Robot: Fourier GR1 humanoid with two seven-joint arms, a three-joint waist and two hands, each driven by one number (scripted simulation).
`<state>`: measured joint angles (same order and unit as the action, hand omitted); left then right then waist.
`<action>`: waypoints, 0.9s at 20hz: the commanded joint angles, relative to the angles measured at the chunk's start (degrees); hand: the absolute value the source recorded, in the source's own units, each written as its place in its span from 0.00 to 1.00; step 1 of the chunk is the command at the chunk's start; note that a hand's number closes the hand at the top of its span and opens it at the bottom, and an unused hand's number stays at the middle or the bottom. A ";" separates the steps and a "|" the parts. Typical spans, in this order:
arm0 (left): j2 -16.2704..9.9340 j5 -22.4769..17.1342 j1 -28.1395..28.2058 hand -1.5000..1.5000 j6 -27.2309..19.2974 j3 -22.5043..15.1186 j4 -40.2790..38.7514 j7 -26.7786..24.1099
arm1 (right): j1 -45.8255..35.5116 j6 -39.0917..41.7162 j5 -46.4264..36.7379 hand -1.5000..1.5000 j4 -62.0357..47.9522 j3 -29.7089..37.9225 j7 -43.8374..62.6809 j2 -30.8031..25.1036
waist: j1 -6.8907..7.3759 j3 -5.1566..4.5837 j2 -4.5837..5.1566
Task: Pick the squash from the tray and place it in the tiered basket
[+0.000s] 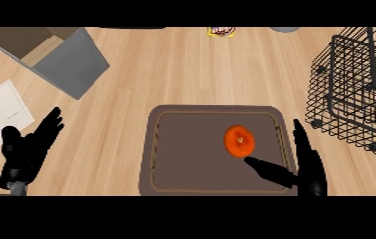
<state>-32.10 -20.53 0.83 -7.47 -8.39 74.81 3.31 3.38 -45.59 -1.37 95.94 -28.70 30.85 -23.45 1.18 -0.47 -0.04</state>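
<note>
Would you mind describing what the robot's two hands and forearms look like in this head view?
Both hands are matte black, with long, slim, tapering fingers and a thumb. The left hand shows a small patch of grey forearm at its wrist near the lower edge. The right hand shows black only; its forearm is out of view. No cables, markings or sleeves are visible.

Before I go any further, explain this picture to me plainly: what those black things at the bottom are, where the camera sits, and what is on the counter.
The camera looks steeply down from a humanoid robot's head at a wooden counter. The black shapes are its two hands. The left hand rests open near the left edge, holding nothing. The right hand is open over the brown tray, thumb reaching toward the orange squash, which lies on the tray, not yet held. At the right stands the black wire tiered basket, where the squash should go. A grey box and a paper sheet lie at the left.
</note>
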 commanded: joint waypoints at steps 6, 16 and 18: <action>1.84 1.73 1.18 0.50 0.32 0.53 -0.41 -1.36 | -8.27 6.84 -5.51 0.00 12.76 -4.47 34.28 -5.02 | -1.22 0.31 -0.11; 1.56 1.98 -0.33 0.50 3.06 4.35 -3.76 -0.90 | -4.97 10.33 -10.28 0.00 18.42 -1.54 44.62 -4.30 | -1.75 0.37 -0.01; 3.86 3.78 -0.44 0.50 1.78 2.95 -1.95 0.09 | -1.87 12.01 -7.65 0.00 15.60 0.57 37.34 -3.66 | -1.52 0.45 0.02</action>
<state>-29.98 -18.14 2.09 -5.86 -5.39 74.55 3.39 -0.81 -34.43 -9.63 110.47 -29.90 63.58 -27.80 -0.18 -0.06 -0.09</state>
